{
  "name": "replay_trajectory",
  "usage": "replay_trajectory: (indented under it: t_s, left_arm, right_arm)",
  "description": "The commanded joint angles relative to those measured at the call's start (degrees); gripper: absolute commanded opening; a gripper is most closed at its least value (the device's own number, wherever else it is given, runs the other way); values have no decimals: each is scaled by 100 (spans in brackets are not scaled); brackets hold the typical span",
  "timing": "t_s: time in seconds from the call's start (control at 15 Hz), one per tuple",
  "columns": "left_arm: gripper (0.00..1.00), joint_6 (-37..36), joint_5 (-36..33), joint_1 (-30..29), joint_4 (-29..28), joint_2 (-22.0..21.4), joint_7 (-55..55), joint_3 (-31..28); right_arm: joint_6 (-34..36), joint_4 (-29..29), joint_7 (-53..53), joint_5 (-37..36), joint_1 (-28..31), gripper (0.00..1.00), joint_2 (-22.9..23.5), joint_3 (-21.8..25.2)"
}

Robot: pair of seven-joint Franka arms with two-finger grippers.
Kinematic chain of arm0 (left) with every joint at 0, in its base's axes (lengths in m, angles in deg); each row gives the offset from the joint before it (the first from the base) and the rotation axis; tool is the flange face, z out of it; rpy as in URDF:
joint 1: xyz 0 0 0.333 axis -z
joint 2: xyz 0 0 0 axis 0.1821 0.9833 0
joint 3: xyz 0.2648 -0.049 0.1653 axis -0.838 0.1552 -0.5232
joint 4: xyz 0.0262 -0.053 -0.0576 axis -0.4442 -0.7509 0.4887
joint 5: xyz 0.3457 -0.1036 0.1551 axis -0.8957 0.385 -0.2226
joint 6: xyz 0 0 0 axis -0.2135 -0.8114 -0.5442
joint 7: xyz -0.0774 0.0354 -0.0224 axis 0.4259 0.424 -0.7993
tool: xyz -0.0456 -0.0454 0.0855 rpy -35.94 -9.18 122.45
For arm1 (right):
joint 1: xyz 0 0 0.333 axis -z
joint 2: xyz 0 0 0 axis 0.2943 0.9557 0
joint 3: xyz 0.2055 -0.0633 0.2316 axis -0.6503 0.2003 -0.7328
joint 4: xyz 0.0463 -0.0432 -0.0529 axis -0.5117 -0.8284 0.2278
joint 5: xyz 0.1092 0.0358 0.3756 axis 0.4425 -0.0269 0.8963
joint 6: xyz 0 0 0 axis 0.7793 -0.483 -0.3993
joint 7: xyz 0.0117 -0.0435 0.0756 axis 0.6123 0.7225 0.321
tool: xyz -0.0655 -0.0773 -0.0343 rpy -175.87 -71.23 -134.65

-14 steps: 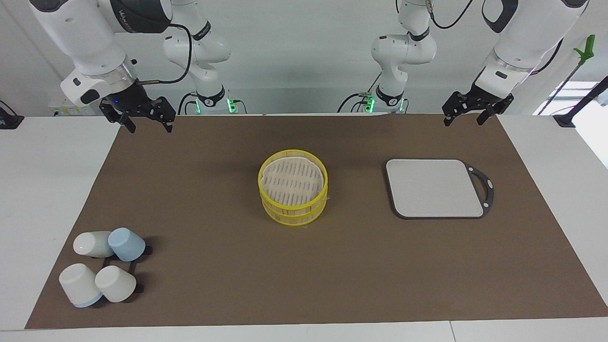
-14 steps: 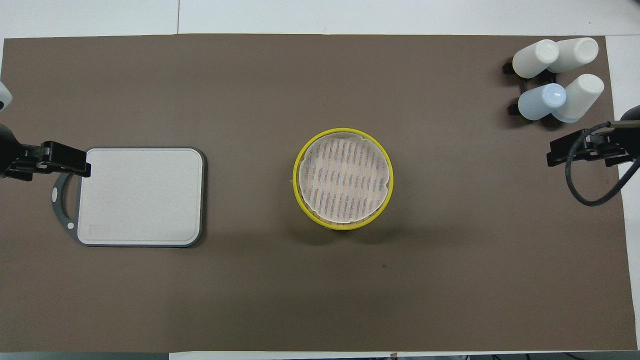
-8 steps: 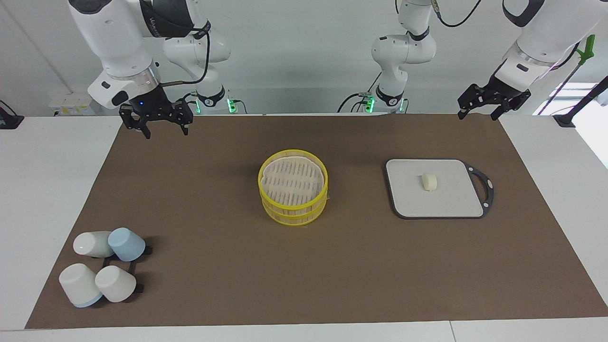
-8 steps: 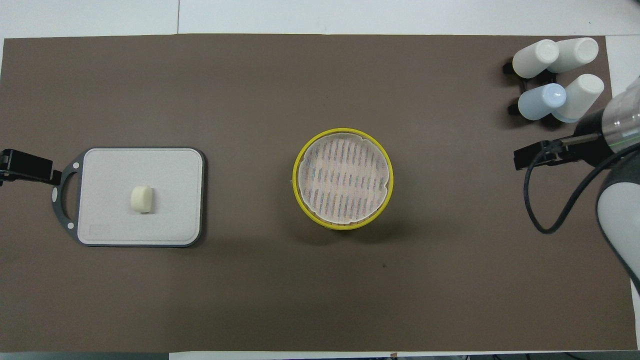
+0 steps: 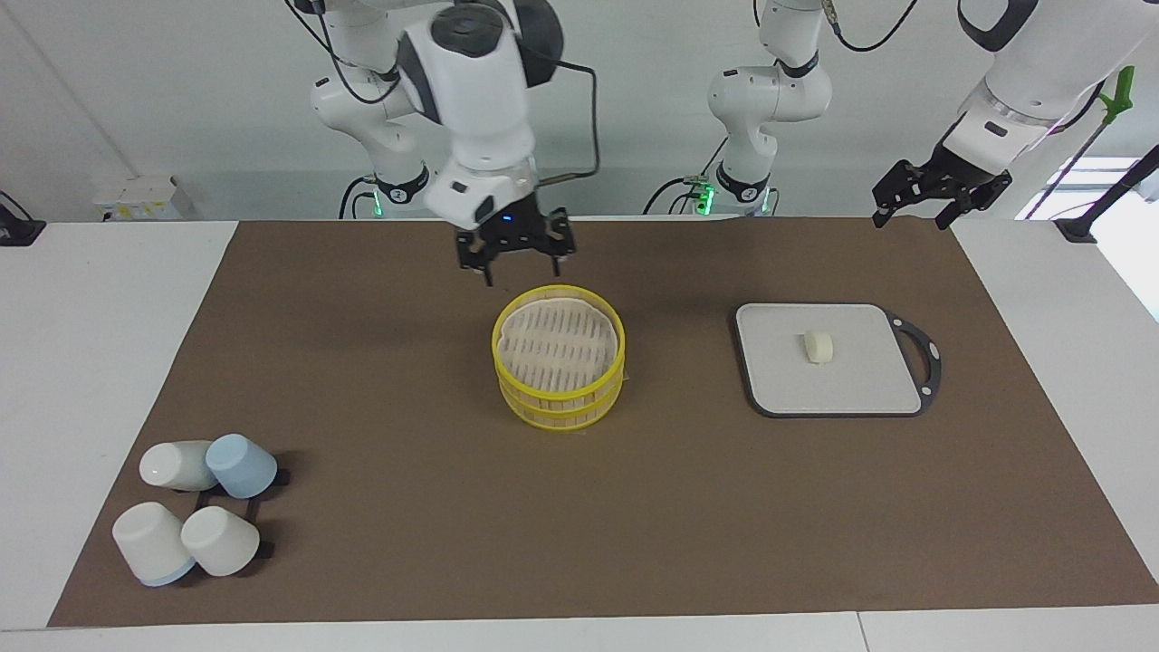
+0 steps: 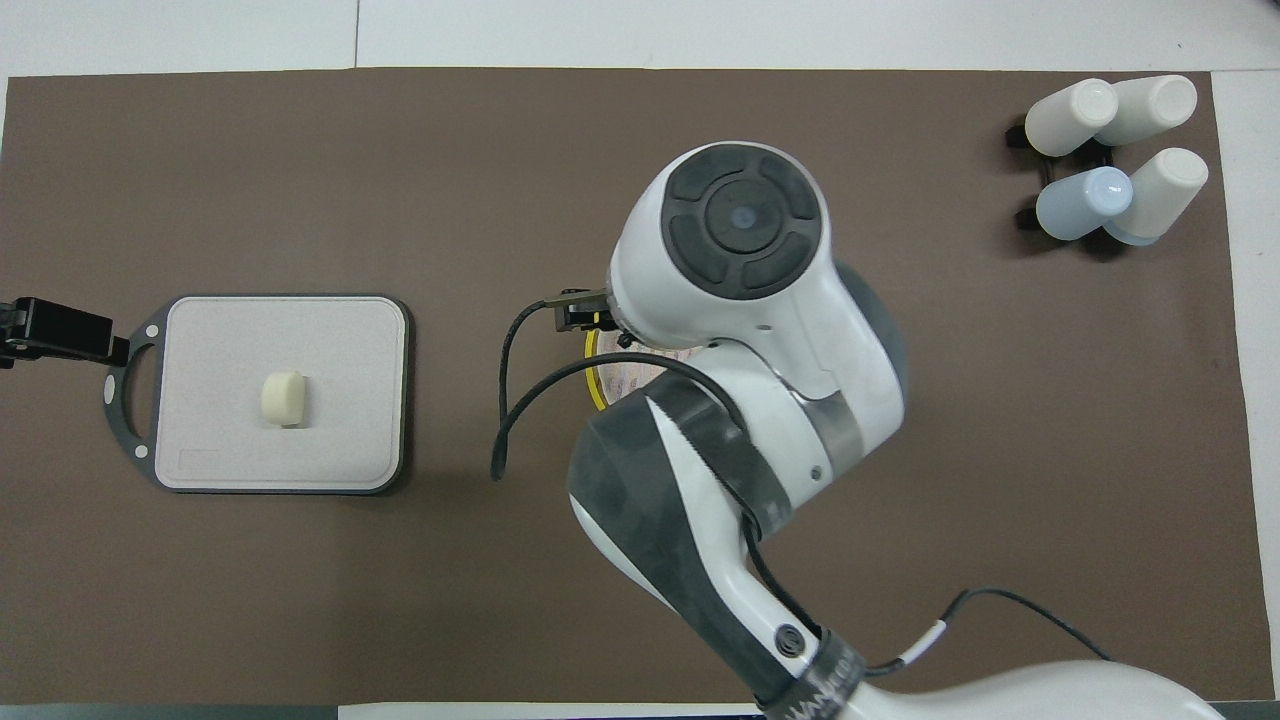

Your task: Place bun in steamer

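Observation:
The bun (image 5: 818, 347), a small cream lump, lies on the grey board (image 5: 860, 376); it also shows in the overhead view (image 6: 283, 398). The steamer (image 5: 559, 367), two stacked yellow-rimmed tiers, stands mid-table and holds nothing. My right gripper (image 5: 522, 272) is open and hangs well above the steamer. In the overhead view the right arm covers most of the steamer (image 6: 593, 365) and its own gripper. My left gripper (image 5: 910, 220) is open and empty, up in the air over the mat's edge by the left arm's end; it also shows in the overhead view (image 6: 55, 330).
The grey board (image 6: 340, 440) has a black handle toward the left arm's end. Several white and blue cups (image 5: 195, 507) lie on a black rack at the right arm's end, farther from the robots; they also show in the overhead view (image 6: 1110, 160).
The bun has appeared on the board. My right arm has swung from its end of the table to over the steamer. The left gripper shifted slightly outward, then stayed still.

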Motion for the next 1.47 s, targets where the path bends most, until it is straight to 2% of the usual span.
replay_trajectory:
  t_s: [0.0,0.33,0.4,0.47,0.53,0.6,0.8,0.87,0.93,1.0,1.07,1.2,1.27,1.33,1.4]
  left_arm:
    - [100,1178,-107,1,-1582,-635,-134,-47]
    - [100,2963,-107,9,-3174,-513,-460,-39]
    - [100,3332,-107,44,-3438,-417,-477,-39]
    - [100,3666,-107,71,-3632,-355,-486,-30]
    - [100,3948,-107,71,-3747,-215,-599,-30]
    - [100,4108,-107,106,-3765,-31,-775,-30]
    - [100,4634,-107,159,-3792,400,-855,-30]
    - [100,4906,-107,159,-3887,471,-847,-30]
    - [99,5153,-107,150,-3984,507,-847,-30]
    - [99,5268,-107,150,-4029,559,-873,-21]
    - [98,5313,-107,159,-4020,647,-917,-21]
    - [91,5383,-107,159,-4029,674,-1074,-21]
    - [86,5384,-107,159,-4029,691,-1101,-30]
    - [72,5392,-107,159,-4029,744,-1102,-30]
    - [49,5384,-107,159,-4029,753,-1093,-21]
  right_arm:
    - [-546,-295,-286,-46,-200,100,219,34]
    - [-942,-787,-700,-125,-498,100,246,25]
    - [-1074,-928,-700,-125,-578,95,229,34]
    - [-1093,-990,-700,-125,-588,77,203,34]
    - [-1084,-1000,-691,-125,-588,53,202,34]
    - [-1084,-1026,-691,-125,-588,39,194,34]
    - [-1145,-1193,-639,-160,-596,38,123,34]
    - [-1198,-1228,-638,-186,-597,31,123,34]
    - [-1207,-1263,-612,-187,-588,13,115,34]
    - [-1199,-1281,-569,-195,-579,0,114,34]
    - [-1164,-1272,-377,-239,-553,0,114,34]
    - [-1059,-1229,2,-344,-553,0,106,51]
    - [-736,-1072,38,-519,-500,0,106,60]
    - [-263,-591,151,-686,-456,0,149,78]
    - [308,-117,327,-679,-299,0,202,78]
